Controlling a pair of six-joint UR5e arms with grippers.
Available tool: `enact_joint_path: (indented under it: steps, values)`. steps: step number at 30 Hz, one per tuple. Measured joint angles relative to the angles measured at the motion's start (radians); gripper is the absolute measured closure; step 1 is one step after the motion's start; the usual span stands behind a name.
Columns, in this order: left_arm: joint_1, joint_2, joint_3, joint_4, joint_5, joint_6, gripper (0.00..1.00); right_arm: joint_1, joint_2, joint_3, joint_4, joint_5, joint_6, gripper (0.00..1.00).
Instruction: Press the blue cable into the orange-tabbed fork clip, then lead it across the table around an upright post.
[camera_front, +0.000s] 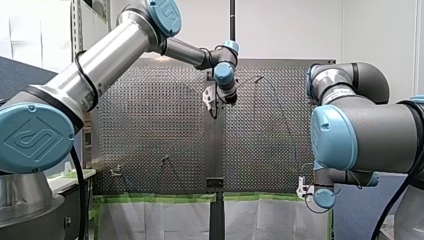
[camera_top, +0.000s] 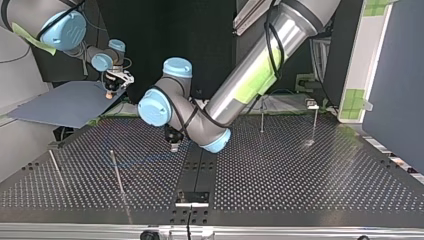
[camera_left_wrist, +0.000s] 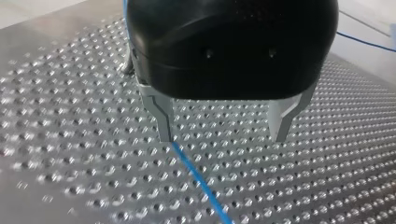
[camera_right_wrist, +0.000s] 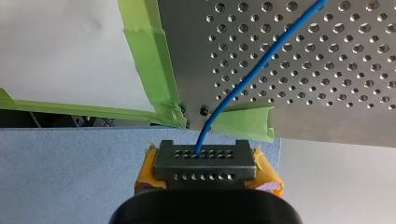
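Observation:
The blue cable (camera_right_wrist: 261, 60) runs over the perforated table and ends between the yellow pads (camera_right_wrist: 266, 170) of my right gripper (camera_right_wrist: 201, 156), which is shut on it beyond the table's taped corner. In the top view that gripper (camera_top: 110, 91) hangs at the far left over a blue-grey sheet. My left gripper (camera_left_wrist: 222, 135) hovers just above the plate with its metal fingers (camera_left_wrist: 161, 121) wide open; the cable (camera_left_wrist: 201, 182) lies on the table beside one fingertip, not gripped. In the top view it (camera_top: 173, 145) is near the table's middle. No orange-tabbed clip can be made out.
Two upright posts (camera_top: 262, 119) (camera_top: 315, 120) stand at the top view's far right, and two thin leaning rods (camera_top: 118, 172) (camera_top: 56, 169) at its near left. A small black mount (camera_top: 192, 197) sits at the near edge. Green tape (camera_right_wrist: 149, 60) lines the table's edge.

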Motion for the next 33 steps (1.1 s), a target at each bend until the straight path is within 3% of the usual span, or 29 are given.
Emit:
enact_joint_path:
  steps: [6, 18, 29, 33]
  values:
    - [0.006, 0.000, -0.001, -0.005, -0.024, -0.030, 0.00, -0.001, 0.000, 0.000, -0.001, 0.000, 0.000, 1.00]
    - [-0.025, 0.033, -0.027, -0.096, -0.130, -0.027, 0.00, -0.002, 0.000, 0.000, 0.001, -0.007, 0.000, 1.00]
    - [-0.033, 0.132, -0.125, -0.018, -0.077, 0.052, 0.00, -0.002, 0.000, -0.001, 0.002, -0.012, 0.000, 1.00]
    - [-0.033, 0.168, -0.150, -0.024, -0.078, 0.087, 0.00, -0.002, 0.000, -0.001, 0.007, -0.012, 0.000, 1.00]
